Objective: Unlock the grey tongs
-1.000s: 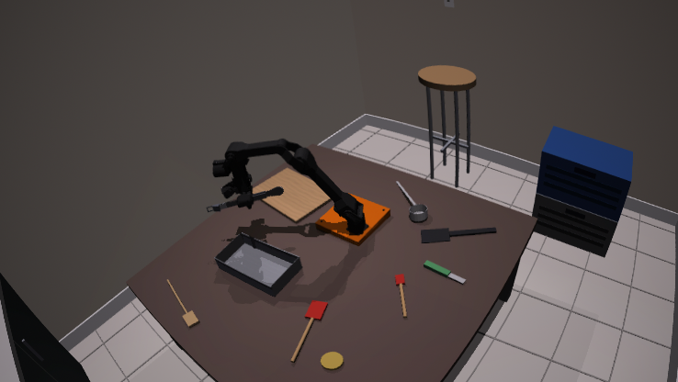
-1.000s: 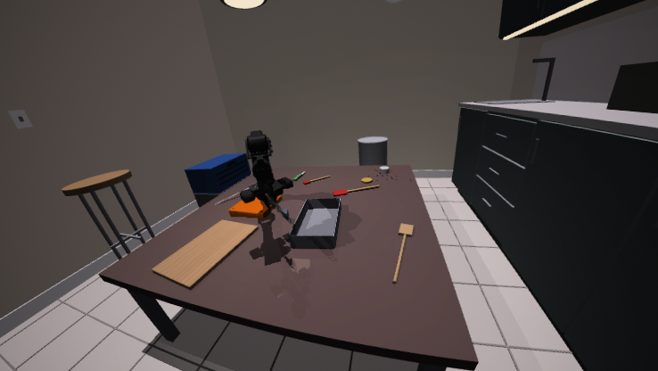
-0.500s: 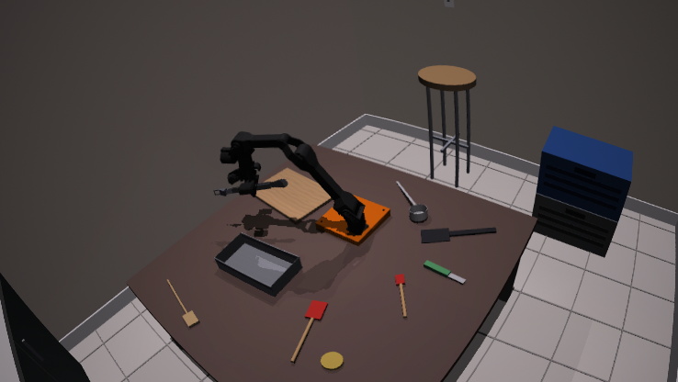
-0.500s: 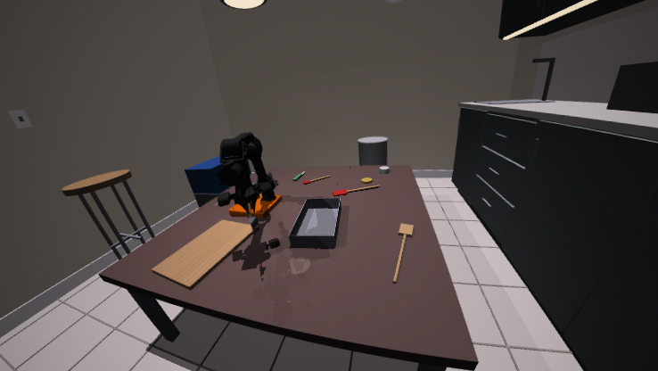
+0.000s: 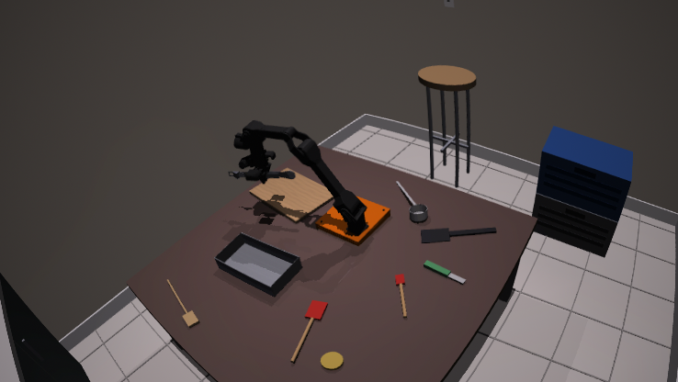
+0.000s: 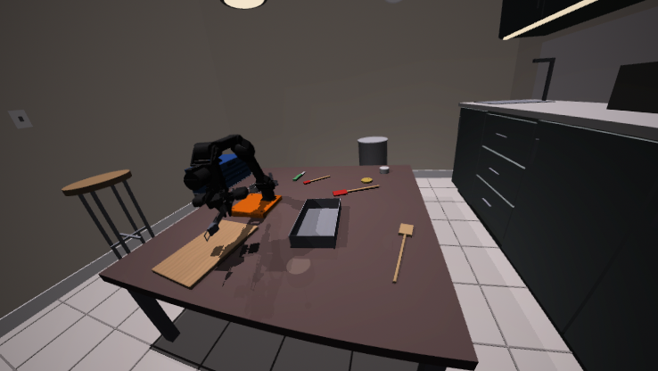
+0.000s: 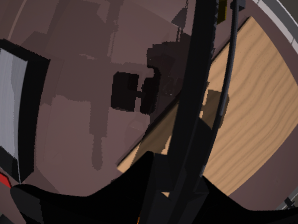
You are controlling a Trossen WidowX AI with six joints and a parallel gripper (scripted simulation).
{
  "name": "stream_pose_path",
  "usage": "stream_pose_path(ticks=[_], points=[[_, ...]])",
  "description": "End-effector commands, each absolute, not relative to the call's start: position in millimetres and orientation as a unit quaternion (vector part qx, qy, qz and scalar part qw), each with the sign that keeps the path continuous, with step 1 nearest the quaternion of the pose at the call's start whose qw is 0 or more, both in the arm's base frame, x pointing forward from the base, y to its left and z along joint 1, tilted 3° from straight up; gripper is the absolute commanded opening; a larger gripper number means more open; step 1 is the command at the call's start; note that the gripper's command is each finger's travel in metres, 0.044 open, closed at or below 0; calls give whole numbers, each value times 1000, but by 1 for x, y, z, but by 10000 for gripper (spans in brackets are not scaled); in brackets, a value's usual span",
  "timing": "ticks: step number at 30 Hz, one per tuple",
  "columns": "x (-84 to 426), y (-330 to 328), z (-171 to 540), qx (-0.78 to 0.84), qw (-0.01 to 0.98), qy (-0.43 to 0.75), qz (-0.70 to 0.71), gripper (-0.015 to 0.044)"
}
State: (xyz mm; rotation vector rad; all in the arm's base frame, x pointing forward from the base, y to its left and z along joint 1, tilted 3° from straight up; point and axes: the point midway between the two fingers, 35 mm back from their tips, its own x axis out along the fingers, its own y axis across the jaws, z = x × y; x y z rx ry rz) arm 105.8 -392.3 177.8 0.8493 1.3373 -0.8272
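The grey tongs (image 5: 285, 174) (image 6: 212, 228) (image 7: 192, 75) are held in the air, roughly level in the top view. Their two arms run close together in the wrist view. Whether the lock is engaged cannot be seen. My gripper (image 5: 262, 175) (image 7: 163, 159) is shut on the tongs at their middle part. The wooden board (image 5: 310, 189) (image 6: 184, 262) (image 7: 260, 100) lies flat on the table, below and beside the tongs, with their shadow partly on it. The roasting tin (image 5: 244, 277) (image 6: 313, 241) (image 7: 37, 85) stands apart from the board, with nothing in it.
The orange base plate (image 5: 375, 213) (image 6: 249, 207) of the arm is close to the board. A wooden turner (image 5: 190, 318) (image 6: 406, 229) lies beyond the tin. A red spatula (image 5: 316, 309) (image 6: 340, 193), a green-handled knife (image 5: 436, 267) and a yellow disc (image 5: 332, 360) lie farther off.
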Motion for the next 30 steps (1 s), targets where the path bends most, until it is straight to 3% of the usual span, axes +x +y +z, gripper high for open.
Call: stream_pose_path(ticks=[1,23,30], points=[[82,-399,177,393,612,569,-383,-150],[-67,-407,169,512,513,477,-497,-150],[-77,-405,168,519,506,470,-504,-150]])
